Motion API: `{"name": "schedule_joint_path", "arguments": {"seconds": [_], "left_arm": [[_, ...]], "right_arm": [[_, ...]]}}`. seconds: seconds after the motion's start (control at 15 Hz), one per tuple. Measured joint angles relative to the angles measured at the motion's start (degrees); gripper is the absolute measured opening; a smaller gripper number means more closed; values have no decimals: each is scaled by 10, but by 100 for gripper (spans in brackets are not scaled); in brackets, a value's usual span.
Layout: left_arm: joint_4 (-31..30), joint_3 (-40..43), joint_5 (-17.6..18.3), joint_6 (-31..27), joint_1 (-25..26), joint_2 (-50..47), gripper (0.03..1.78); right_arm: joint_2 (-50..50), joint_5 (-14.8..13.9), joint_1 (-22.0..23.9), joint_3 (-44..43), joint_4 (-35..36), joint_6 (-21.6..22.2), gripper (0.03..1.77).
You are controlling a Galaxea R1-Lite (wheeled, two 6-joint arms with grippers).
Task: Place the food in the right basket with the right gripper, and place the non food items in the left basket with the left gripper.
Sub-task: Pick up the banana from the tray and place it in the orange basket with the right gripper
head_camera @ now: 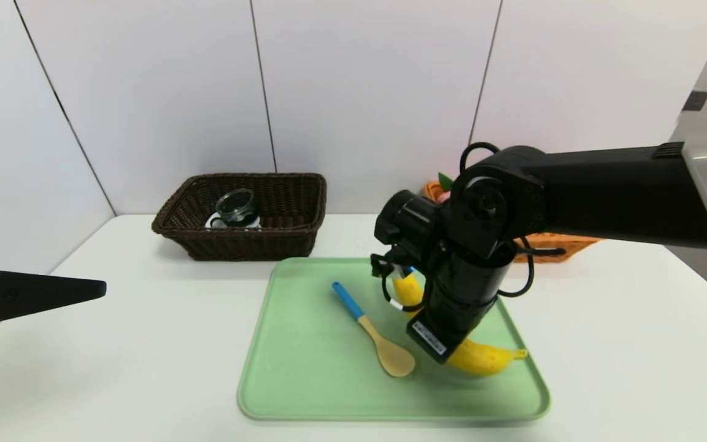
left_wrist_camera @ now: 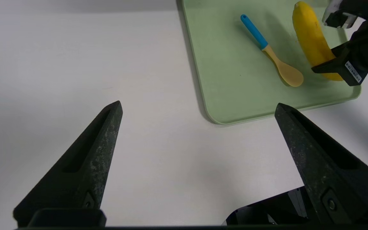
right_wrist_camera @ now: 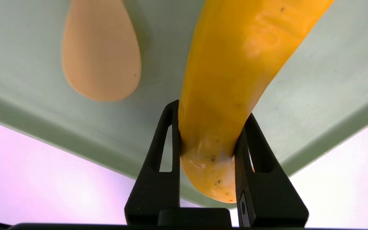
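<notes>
Holding left gripper (left_wrist_camera: 199,103) wide over the table (head_camera: 145,344), far left. Then showing tape roll (head_camera: 211,221) and glass cup (head_camera: 235,206) inside dark basket (head_camera: 249,245); spoon (head_camera: 395,359) on green tray (head_camera: 304,368); banana (right_wrist_camera: 216,95) pinched in right gripper (right_wrist_camera: 214,108) at tray; peach (head_camera: 444,197) in orange basket (head_camera: 553,245), behind right arm (head_camera: 611,190).

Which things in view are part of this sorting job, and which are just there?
Part of the job:
- banana, in the right hand
- spoon
- glass cup
- dark basket
- orange basket
- left hand, open over the table

Just there:
- white wall panels
</notes>
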State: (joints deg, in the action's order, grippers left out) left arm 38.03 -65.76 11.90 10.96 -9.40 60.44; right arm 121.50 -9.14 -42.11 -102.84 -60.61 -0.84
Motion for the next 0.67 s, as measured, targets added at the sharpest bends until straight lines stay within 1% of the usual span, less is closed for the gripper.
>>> {"name": "schedule_joint_path", "arguments": {"seconds": [0.13, 0.27, 0.33, 0.53, 0.6, 0.67], "left_arm": [[0, 0, 0, 0, 0, 0, 169], [0, 0, 1, 0, 0, 0, 169], [0, 0, 1, 0, 0, 0, 169], [3, 0, 1, 0, 0, -1, 169], [4, 1, 1, 0, 0, -1, 169], [5, 1, 1, 0, 0, -2, 169]], "right_arm": [[-13, -3, 0, -1, 55, 25, 46], [-25, -4, 3, -12, 123, 67, 46], [-30, -5, 4, -23, 145, 88, 46], [-40, -6, 7, -75, 163, 139, 46], [-42, -10, 9, -84, 187, 159, 46], [-42, -24, 11, -88, 217, 178, 46]]}}
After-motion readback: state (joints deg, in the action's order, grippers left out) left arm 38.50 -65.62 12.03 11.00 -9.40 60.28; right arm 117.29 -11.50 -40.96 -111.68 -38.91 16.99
